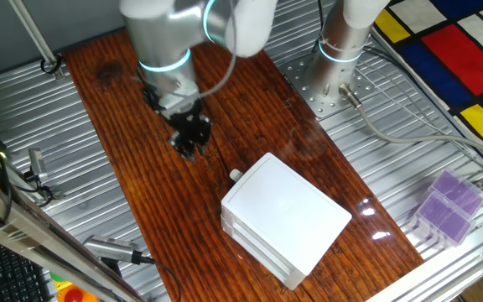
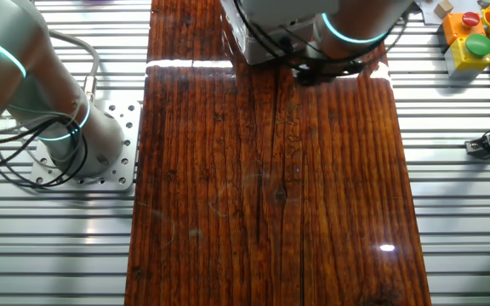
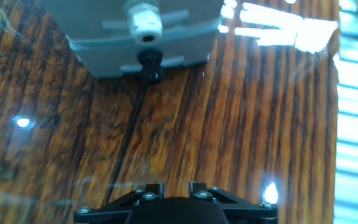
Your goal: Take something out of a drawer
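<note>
The white two-drawer unit [image 1: 288, 210] sits on the wooden board, and both drawers look shut. The upper drawer [image 3: 185, 18] has a small white knob [image 1: 235, 175], which also shows in the hand view [image 3: 146, 27]. A dark knob [image 3: 151, 67] sits below it on the lower drawer. My gripper [image 1: 189, 149] hangs over the board, a short way left of and beyond the knob. In the hand view the gripper [image 3: 175, 188] points at the knobs from a distance. Its fingers stand close together with nothing between them. The tan lump lies near the orange button box.
The board [image 1: 141, 184] is narrow, with ribbed metal table on both sides. A purple box [image 1: 447, 205] lies at the right edge. The arm's base [image 1: 342, 50] stands behind the unit. An orange button box [image 2: 470, 38] and tools [image 1: 111, 250] lie off the board.
</note>
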